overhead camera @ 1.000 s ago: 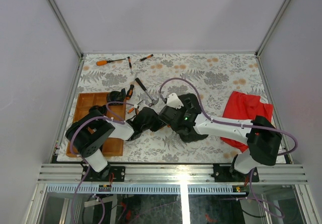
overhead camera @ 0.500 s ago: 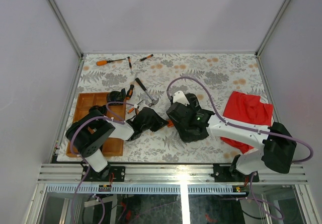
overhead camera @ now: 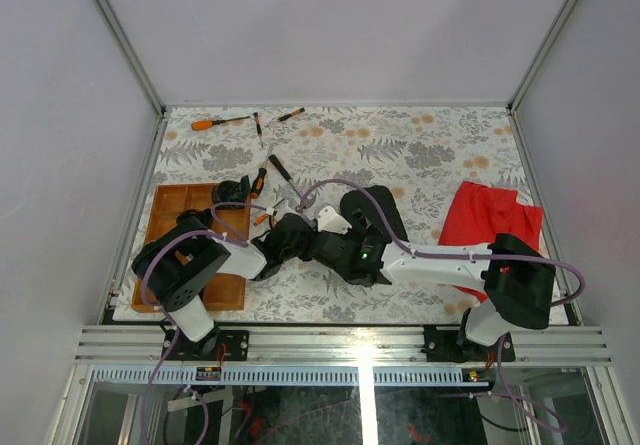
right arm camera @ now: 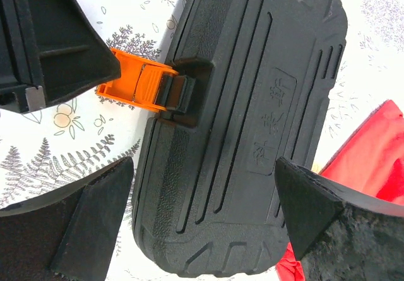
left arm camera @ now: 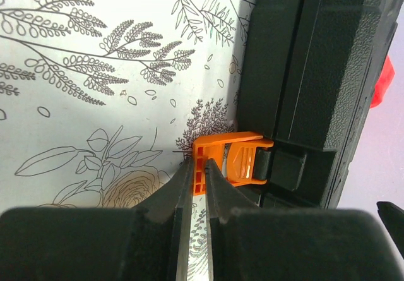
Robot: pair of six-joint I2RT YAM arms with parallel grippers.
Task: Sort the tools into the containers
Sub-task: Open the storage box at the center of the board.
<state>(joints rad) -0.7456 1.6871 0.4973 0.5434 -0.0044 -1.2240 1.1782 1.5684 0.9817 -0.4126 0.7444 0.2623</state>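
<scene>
The black ribbed tool case (right arm camera: 252,123) lies shut on the floral cloth, its orange latch (left arm camera: 230,158) pointing at my left arm. My left gripper (left arm camera: 199,164) is shut on the latch's outer edge. My right gripper (right arm camera: 203,161) hangs open over the case, one finger (right arm camera: 82,218) to each side, touching nothing. In the top view the right wrist hides much of the case (overhead camera: 378,210). An orange screwdriver (overhead camera: 215,122), two small drivers (overhead camera: 257,125) and a hammer (overhead camera: 280,171) lie at the back left. The wooden tray (overhead camera: 172,210) stands at the left.
A red cloth (overhead camera: 490,223) lies crumpled to the right of the case. Pliers with orange-black handles (overhead camera: 258,180) rest by the tray's far corner. The table's metal frame (overhead camera: 340,343) runs along the near edge.
My right arm swung out to the right, then came back left, and now hangs over the case close to the left gripper. The left arm has held still on the latch.
</scene>
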